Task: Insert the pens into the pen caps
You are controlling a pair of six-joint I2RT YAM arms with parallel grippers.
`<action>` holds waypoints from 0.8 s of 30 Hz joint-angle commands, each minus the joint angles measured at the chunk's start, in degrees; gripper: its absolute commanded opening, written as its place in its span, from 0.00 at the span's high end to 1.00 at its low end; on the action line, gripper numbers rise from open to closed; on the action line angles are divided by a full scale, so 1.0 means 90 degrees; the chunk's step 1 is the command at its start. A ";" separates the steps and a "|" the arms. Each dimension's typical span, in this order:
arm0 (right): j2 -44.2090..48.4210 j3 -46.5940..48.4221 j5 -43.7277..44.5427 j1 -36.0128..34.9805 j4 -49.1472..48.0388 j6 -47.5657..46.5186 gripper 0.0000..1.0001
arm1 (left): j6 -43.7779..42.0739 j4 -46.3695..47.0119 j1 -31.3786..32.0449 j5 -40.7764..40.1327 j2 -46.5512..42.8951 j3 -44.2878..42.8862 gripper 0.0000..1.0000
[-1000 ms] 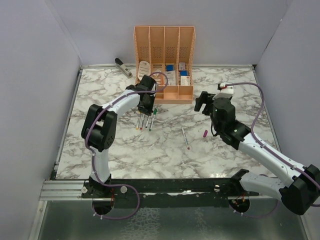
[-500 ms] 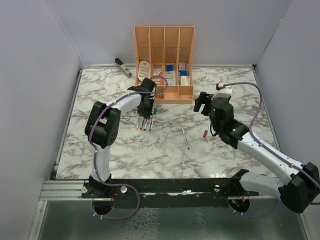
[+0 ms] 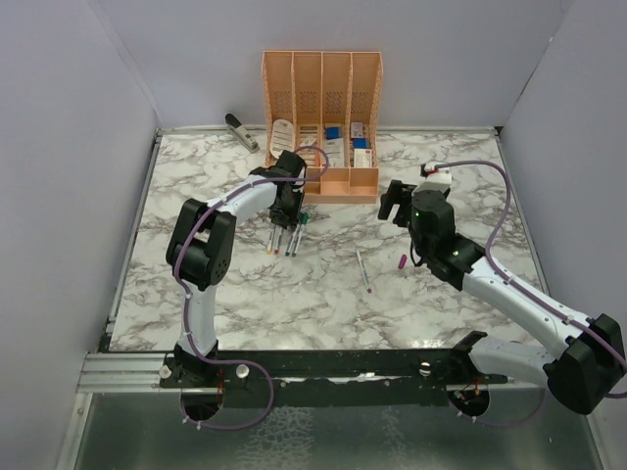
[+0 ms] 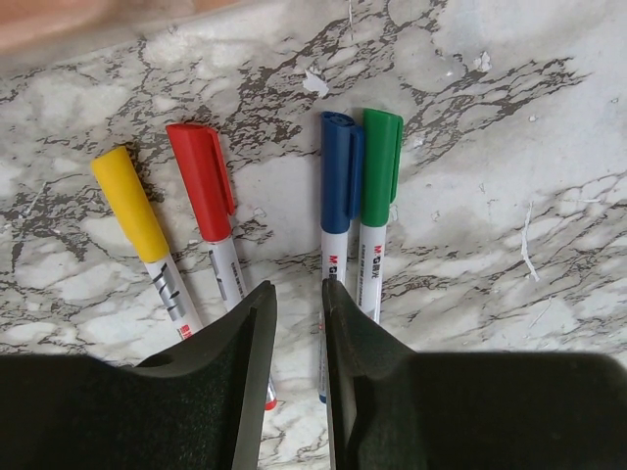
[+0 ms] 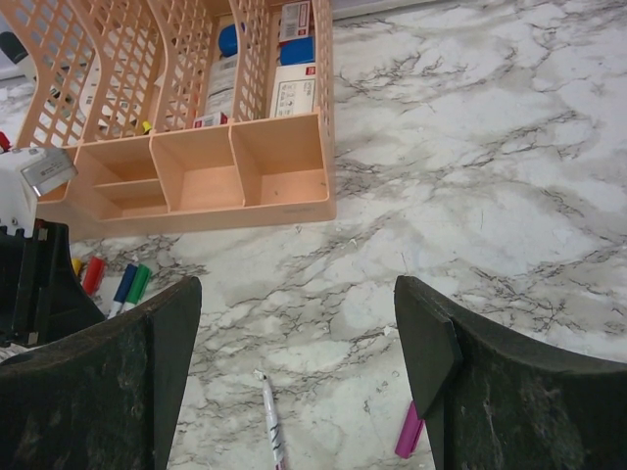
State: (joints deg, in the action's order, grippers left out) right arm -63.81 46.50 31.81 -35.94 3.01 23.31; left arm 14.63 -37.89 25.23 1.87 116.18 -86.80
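Observation:
Four capped pens lie side by side on the marble under my left gripper [image 4: 299, 294]: yellow cap [image 4: 129, 202], red cap [image 4: 202, 179], blue cap [image 4: 339, 170] and green cap [image 4: 380, 154]. Its jaws stand a narrow gap apart, with only marble between them. The blue pen's barrel runs along the right finger [image 4: 345, 323]. From above, this row of pens [image 3: 284, 237] lies just in front of the left gripper [image 3: 289, 211]. One uncapped pen [image 5: 271, 426] [image 3: 363, 269] and a loose magenta cap [image 5: 410, 434] [image 3: 402, 261] lie below my wide-open, empty right gripper [image 5: 299, 323] [image 3: 396, 203].
An orange organizer [image 3: 321, 122] [image 5: 284, 181] with stationery stands at the back middle, just behind the left gripper. A grey stapler [image 3: 241, 131] lies at the back left. Grey walls close in the table on three sides.
My left jaws have parted slightly from shut, over the capped pens. The right arm has edged a little to the left, still open.

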 commanded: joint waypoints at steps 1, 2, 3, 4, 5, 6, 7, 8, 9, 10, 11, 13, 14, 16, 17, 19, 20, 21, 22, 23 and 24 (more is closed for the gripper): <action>-0.0009 0.0096 -0.0003 -0.0020 -0.0100 0.0023 0.21 | 0.0034 -0.0009 -0.0030 -0.0032 -0.0203 -0.0292 0.71; -0.0012 0.0083 0.0013 -0.0020 -0.0095 0.0024 0.21 | 0.0029 -0.0011 -0.0030 -0.0027 -0.0260 -0.0320 0.71; -0.0015 0.0074 0.0035 -0.0016 -0.0086 0.0018 0.21 | 0.0032 -0.0009 -0.0030 -0.0018 -0.0331 -0.0353 0.71; -0.0026 0.0076 0.0060 -0.0019 -0.0059 0.0025 0.21 | 0.0036 -0.0011 -0.0030 0.0004 -0.0394 -0.0382 0.71; -0.0047 0.0086 0.0108 -0.0020 -0.0018 0.0023 0.21 | 0.0031 -0.0010 -0.0030 0.0048 -0.0468 -0.0412 0.71; -0.0057 0.0096 0.0165 -0.0021 0.0063 0.0018 0.21 | 0.0033 -0.0009 -0.0028 0.0105 -0.0545 -0.0429 0.71; -0.0087 0.0109 0.0220 -0.0025 0.0154 0.0028 0.21 | 0.0039 -0.0003 -0.0025 0.0199 -0.0611 -0.0449 0.71; -0.0117 0.0114 0.0284 -0.0021 0.0251 0.0035 0.21 | 0.0031 0.0008 -0.0019 0.0328 -0.0680 -0.0452 0.71; -0.0151 0.0125 0.0315 -0.0027 0.0360 0.0050 0.21 | 0.0059 0.0018 -0.0013 0.0448 -0.0732 -0.0453 0.71; -0.0193 0.0135 0.0322 -0.0021 0.0500 0.0053 0.22 | 0.0070 0.0028 -0.0001 0.0594 -0.0778 -0.0439 0.71; -0.0252 0.0149 0.0305 -0.0027 0.0652 0.0044 0.22 | 0.0077 0.0048 0.0015 0.0731 -0.0821 -0.0408 0.71; -0.0399 0.0162 0.0104 -0.0023 0.0989 -0.0073 0.26 | 0.0148 0.0169 0.0067 0.0869 -0.0941 -0.0243 0.71; -0.0503 0.0168 -0.0070 -0.0029 0.1162 -0.0140 0.28 | 0.0185 0.0255 0.0083 0.0900 -0.1011 -0.0130 0.71; -0.0707 0.0184 -0.0328 -0.0030 0.1545 -0.0161 0.33 | 0.0297 0.0434 0.0101 0.0931 -0.1177 0.0187 0.71; -0.0805 0.0171 -0.0452 -0.0030 0.1706 -0.0129 0.35 | 0.0330 0.0537 0.0106 0.0970 -0.1261 0.0308 0.71; -0.0950 0.0117 -0.0738 -0.0037 0.1890 -0.0081 0.38 | 0.0398 0.0761 0.0129 0.1055 -0.1458 0.0572 0.71; -0.1002 0.0080 -0.0868 -0.0046 0.1920 -0.0065 0.39 | 0.0421 0.0881 0.0142 0.1089 -0.1596 0.0693 0.70; -0.1042 0.0047 -0.1018 -0.0061 0.1923 -0.0056 0.41 | 0.0451 0.0985 0.0158 0.1107 -0.1706 0.0808 0.71; -0.1078 0.0017 -0.1167 -0.0078 0.1893 -0.0081 0.42 | 0.0466 0.1086 0.0172 0.1094 -0.1795 0.0910 0.71; -0.1144 -0.0003 -0.1302 -0.0108 0.1869 -0.0084 0.42 | 0.0502 0.1178 0.0183 0.1082 -0.1892 0.0985 0.71; -0.1213 0.0004 -0.1403 -0.0129 0.1851 -0.0093 0.43 | 0.0532 0.1272 0.0193 0.1082 -0.1986 0.1148 0.71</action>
State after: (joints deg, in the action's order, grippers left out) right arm -73.32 46.63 25.89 -36.07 17.52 22.65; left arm 17.58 -31.86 26.39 9.61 103.15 -79.42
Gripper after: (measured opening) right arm 0.588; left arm 0.293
